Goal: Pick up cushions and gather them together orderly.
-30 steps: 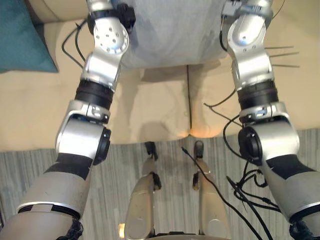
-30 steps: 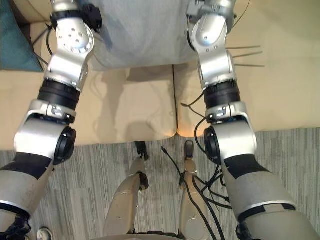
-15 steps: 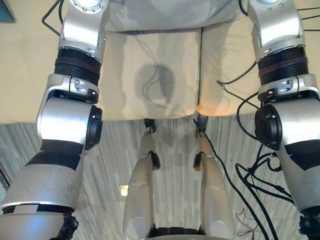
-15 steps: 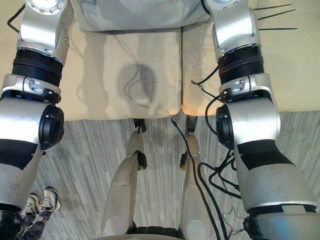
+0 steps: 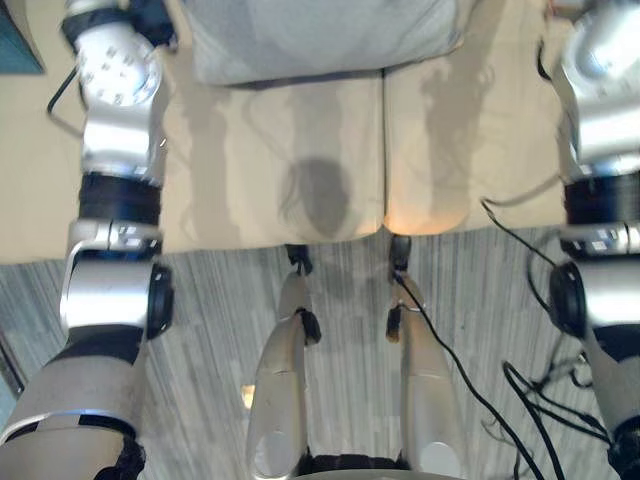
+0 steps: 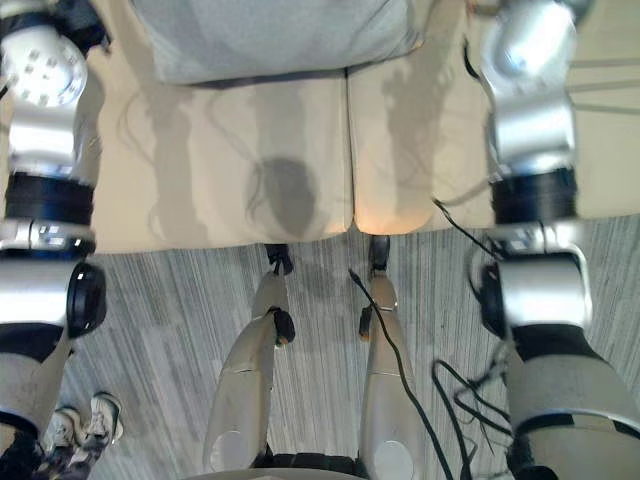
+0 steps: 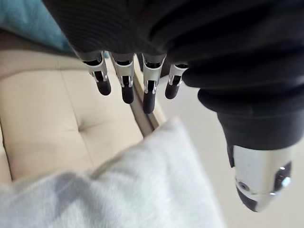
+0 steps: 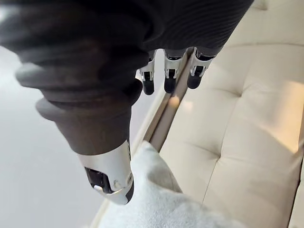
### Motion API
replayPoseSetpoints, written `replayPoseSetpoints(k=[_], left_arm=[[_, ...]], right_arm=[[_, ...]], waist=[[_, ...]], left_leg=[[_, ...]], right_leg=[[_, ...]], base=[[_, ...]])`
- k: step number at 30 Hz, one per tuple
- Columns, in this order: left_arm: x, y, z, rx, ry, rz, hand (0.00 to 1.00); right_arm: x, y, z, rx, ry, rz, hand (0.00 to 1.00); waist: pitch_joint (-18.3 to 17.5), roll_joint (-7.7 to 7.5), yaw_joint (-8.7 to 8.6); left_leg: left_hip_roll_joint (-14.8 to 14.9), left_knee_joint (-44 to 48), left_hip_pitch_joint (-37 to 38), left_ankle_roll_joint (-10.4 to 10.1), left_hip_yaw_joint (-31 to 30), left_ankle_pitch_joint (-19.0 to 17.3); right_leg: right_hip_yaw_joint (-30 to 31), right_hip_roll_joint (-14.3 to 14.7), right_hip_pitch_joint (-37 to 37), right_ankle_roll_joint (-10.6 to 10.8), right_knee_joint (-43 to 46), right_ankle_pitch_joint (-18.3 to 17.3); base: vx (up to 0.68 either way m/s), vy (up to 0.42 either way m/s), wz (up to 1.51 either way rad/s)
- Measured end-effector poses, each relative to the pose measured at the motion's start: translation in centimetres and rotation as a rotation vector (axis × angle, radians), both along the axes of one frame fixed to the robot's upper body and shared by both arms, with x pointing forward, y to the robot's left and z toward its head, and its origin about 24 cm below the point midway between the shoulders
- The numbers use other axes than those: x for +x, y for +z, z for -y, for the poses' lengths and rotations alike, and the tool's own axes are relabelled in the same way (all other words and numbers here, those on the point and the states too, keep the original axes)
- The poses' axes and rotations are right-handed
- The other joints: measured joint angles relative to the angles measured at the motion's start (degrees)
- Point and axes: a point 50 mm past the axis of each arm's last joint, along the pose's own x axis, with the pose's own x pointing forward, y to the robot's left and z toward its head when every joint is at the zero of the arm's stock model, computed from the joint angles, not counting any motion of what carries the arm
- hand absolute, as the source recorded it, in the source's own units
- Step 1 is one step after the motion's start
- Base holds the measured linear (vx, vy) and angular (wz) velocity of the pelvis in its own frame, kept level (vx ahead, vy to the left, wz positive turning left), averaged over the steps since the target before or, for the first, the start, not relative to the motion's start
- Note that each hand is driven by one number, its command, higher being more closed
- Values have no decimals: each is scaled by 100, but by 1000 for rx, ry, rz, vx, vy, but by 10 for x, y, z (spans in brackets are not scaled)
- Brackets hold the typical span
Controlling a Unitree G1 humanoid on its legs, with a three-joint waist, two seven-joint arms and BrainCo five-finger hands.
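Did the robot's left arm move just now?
Yes. The left arm has swung outward to the robot's left, and it is now farther from the sofa seam than before.

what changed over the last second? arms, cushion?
Both arms swung outward, away from the sides of the grey cushion. The left hand and the right hand are open now, fingers straight, holding nothing. The whole view shifted too, so the camera moved. The grey cushion stays on the beige sofa, about where it was.

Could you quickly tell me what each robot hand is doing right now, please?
Left robot hand: open, fingers straight, near the grey cushion.
Right robot hand: open, holding nothing.
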Motion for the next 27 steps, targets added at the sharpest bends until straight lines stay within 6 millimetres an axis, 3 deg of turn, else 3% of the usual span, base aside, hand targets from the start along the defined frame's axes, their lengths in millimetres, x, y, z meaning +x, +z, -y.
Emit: replayPoseSetpoints(k=[3, 4, 5, 7, 8, 13, 14, 16, 18, 19, 22, 27], left_arm=[[-4, -61, -6, 37, -20, -166, 0], [-8, -100, -2, 25, -59, -276, 0], [-10, -116, 0, 14, -78, -321, 0], [-25, -184, 13, -52, -152, -513, 0], [-32, -204, 17, -79, -170, -571, 0], [-100, -319, 41, -230, -259, -960, 0], [-125, -358, 45, -287, -248, -1125, 0], [-147, -384, 45, -315, -237, -1261, 0], [-182, -418, 43, -357, -208, -1459, 0], [-191, -426, 42, -361, -199, -1509, 0], [-215, -440, 37, -355, -174, -1630, 0], [-226, -445, 29, -326, -160, -1694, 0]], right_arm=[[3, -67, 12, -14, 41, -229, 0], [0, -111, 16, 10, 71, -365, 0], [-2, -128, 16, 22, 82, -419, 0], [-18, -186, 11, 96, 137, -586, 0], [-25, -205, 9, 128, 150, -640, 0], [-77, -312, -13, 301, 179, -966, 0], [-103, -353, -13, 357, 136, -1127, 0], [-124, -382, -11, 373, 101, -1265, 0], [-155, -418, -3, 394, 32, -1452, 0], [-164, -427, 1, 401, 3, -1503, 0], [-187, -445, 13, 439, -72, -1615, 0], [-201, -455, 19, 440, -107, -1696, 0]], waist=[[-70, -32, -67], [-113, -81, -93], [-118, -86, -95], [-120, -91, -82], [-124, -97, -69], [-487, -248, -15], [-848, -284, -25], [-1112, -313, -51], [-1413, -311, -91], [-1466, -313, -109], [-1646, -295, -222], [-1768, -299, -211]], left_leg=[[12, 161, 184, 57, 91, 13], [-14, 247, 285, 174, 90, -30], [-19, 255, 342, 191, 90, -41], [-23, 356, 550, 269, 62, -62], [-23, 401, 637, 301, 60, -94], [-22, 623, 1380, 180, 77, -481], [-30, 631, 1626, 132, 74, -545], [-37, 619, 1863, 89, 47, -616], [-46, 539, 2288, 40, 9, -708], [-56, 512, 2422, 29, 11, -731], [-126, 312, 2819, 22, 16, -746], [-229, 60, 3315, 22, 273, -748]], right_leg=[[3, -11, 221, 15, 93, -103], [5, -31, 305, 27, 224, -229], [2, -33, 365, 36, 246, -273], [-36, -83, 600, 25, 367, -414], [-45, -91, 693, 29, 405, -476], [-30, -113, 1456, 13, 530, -861], [-52, -121, 1721, 28, 498, -958], [-61, -118, 1992, 39, 390, -1016], [-64, -99, 2469, 57, 152, -1025], [-63, -100, 2614, 66, 85, -1019], [-56, -120, 2996, 115, -162, -978], [209, -128, 3356, 182, -498, -781]], base=[[-25, -130, 5], [5, -166, 15], [22, -136, 18], [49, -133, 18], [67, -165, 16], [65, -116, 2], [137, -62, 0], [141, -38, -1], [132, -5, -8], [87, 6, -5], [50, 26, -2], [54, 44, -27]])
